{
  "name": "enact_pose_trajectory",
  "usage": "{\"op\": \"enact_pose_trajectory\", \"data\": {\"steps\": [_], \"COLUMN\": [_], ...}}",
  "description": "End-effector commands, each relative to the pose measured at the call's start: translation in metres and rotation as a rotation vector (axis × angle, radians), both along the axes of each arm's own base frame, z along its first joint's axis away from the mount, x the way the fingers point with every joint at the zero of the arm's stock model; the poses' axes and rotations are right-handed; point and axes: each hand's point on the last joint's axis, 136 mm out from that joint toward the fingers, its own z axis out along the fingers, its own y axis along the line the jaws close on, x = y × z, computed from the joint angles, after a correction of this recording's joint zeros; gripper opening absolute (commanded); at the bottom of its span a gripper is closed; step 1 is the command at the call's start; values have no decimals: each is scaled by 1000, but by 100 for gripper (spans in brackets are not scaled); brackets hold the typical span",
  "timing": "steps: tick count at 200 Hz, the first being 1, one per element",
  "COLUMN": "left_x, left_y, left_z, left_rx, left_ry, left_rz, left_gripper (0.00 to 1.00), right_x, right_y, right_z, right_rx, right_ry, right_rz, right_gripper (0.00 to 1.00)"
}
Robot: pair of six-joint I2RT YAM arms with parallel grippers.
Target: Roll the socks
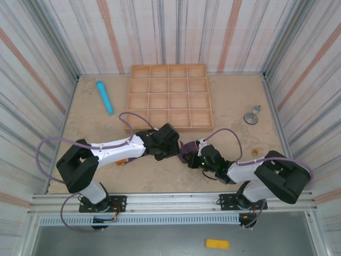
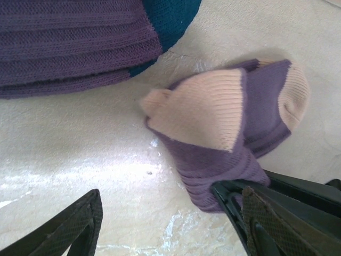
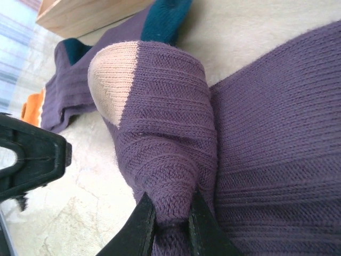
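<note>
Surface (image 1: 234,96) of mottled beige, walled by striped panels (image 1: 32,64); ribbed purple knit socks (image 3: 165,138) lie bunched. Right jaws pinch a sock fold; left jaws gape, released.

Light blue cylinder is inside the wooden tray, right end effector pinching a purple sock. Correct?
Wrong on the cylinder: the top external view shows the light blue cylinder lying on the table left of the wooden tray, not inside it. The right end effector is pinching a purple sock.
</note>
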Motion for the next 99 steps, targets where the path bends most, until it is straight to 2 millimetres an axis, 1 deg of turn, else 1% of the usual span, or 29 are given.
{"op": "enact_pose_trajectory", "data": {"steps": [1, 19, 38, 66, 99], "left_x": [1, 4, 11, 22, 26], "left_y": [-3, -8, -20, -33, -40], "left_z": [-14, -22, -21, -19, -22], "left_rx": [9, 3, -26, -51, -64], "left_ry": [-16, -12, -47, -96, -108], "left_rz": [-45, -53, -86, -114, -119], "left_gripper": [69, 68, 67, 66, 65], "right_x": [-59, -61, -63, -69, -78], "right_y": [-82, -90, -92, -95, -100], "right_z": [-88, -90, -94, -106, -115], "right_rx": [-322, -286, -262, -244, -247], "right_ry": [385, 435, 482, 544, 603], "right_rz": [-125, -165, -164, -179, -211], "right_gripper": [0, 0, 0, 0, 0]}}
